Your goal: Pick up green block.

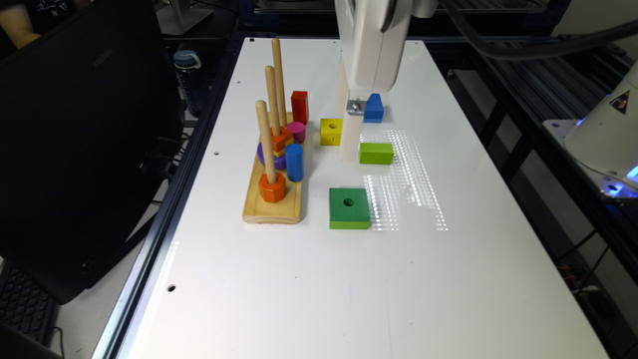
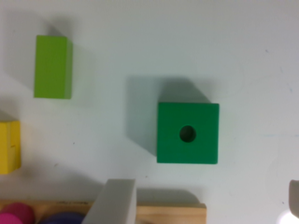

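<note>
green block point(image 1: 349, 204): flat square, dark green top with round centre hole, lime lower layer; lies flat on the white table point(image 1: 309, 299), centre of the exterior frame, just right of the wooden peg base point(image 1: 271, 209); untouched. in the wrist view point(image 2: 188, 133) it sits right of centre, clear of both fingers.
gripper point(image 1: 350, 144): upper centre of the exterior frame, hanging above the table; jaws spread wide, one finger point(image 2: 114, 201) at lower centre of the wrist frame, the other at its right edge, nothing between them.
lime-green rectangular block point(image 1: 376, 153): right of the gripper.
yellow block point(image 1: 331, 131): left of the gripper.
blue block point(image 1: 373, 108): behind the gripper.
peg base: three upright pegs, orange nut point(image 1: 272, 188), blue cylinder point(image 1: 294, 162).
</note>
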